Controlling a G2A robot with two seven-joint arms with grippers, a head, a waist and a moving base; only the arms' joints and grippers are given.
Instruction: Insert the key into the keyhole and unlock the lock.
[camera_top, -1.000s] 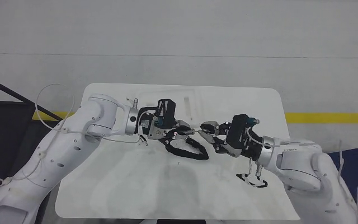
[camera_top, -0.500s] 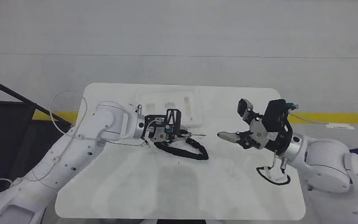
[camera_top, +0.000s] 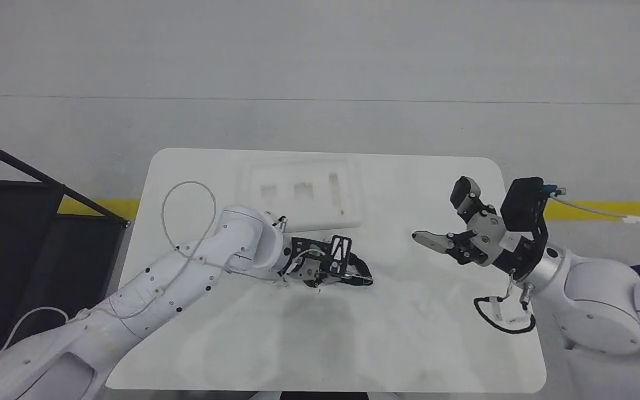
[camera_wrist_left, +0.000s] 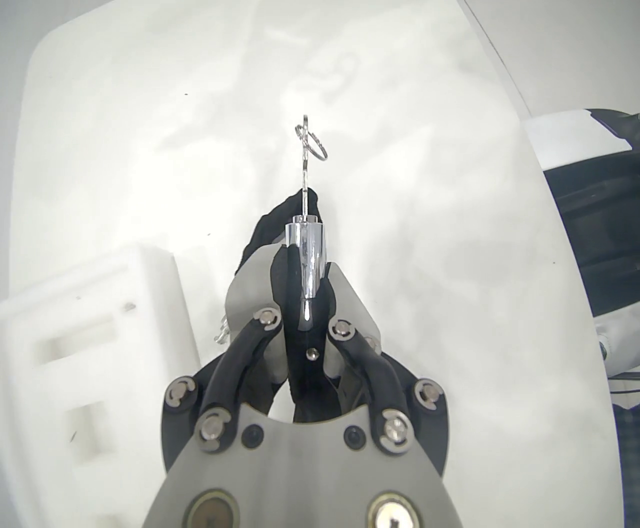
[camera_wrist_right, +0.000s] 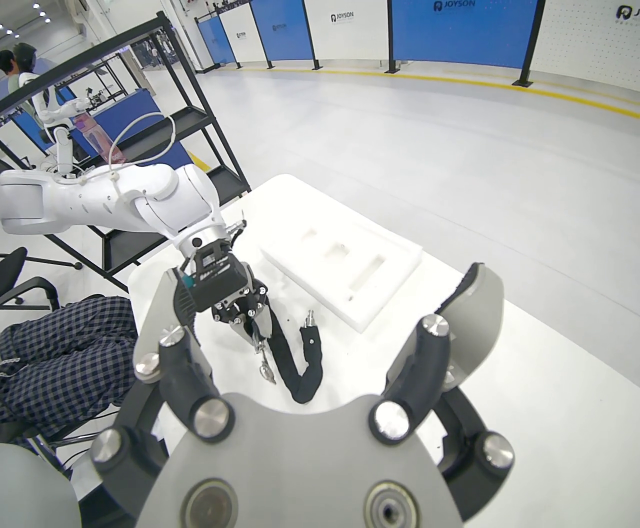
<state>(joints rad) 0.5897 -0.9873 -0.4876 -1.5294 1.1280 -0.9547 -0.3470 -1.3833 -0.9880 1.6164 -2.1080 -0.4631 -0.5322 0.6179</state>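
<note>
Lock (camera_wrist_left: 306, 255) farther from right pincer (camera_top: 438, 212) now

Bright, even light, probably from overhead, washed out the white table (camera_wrist_left: 450, 200). Glare streaked the chrome lock barrel (camera_wrist_left: 306, 260). Straight lines bowed toward the wrist views' edges.

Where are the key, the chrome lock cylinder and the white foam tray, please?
key (camera_wrist_left: 303, 170), left wrist view, on its blade just outside the cylinder.
chrome lock cylinder (camera_wrist_left: 306, 255), left wrist view, on its shiny barrel.
white foam tray (camera_wrist_right: 315, 267), right wrist view, on bare top surface.
</note>
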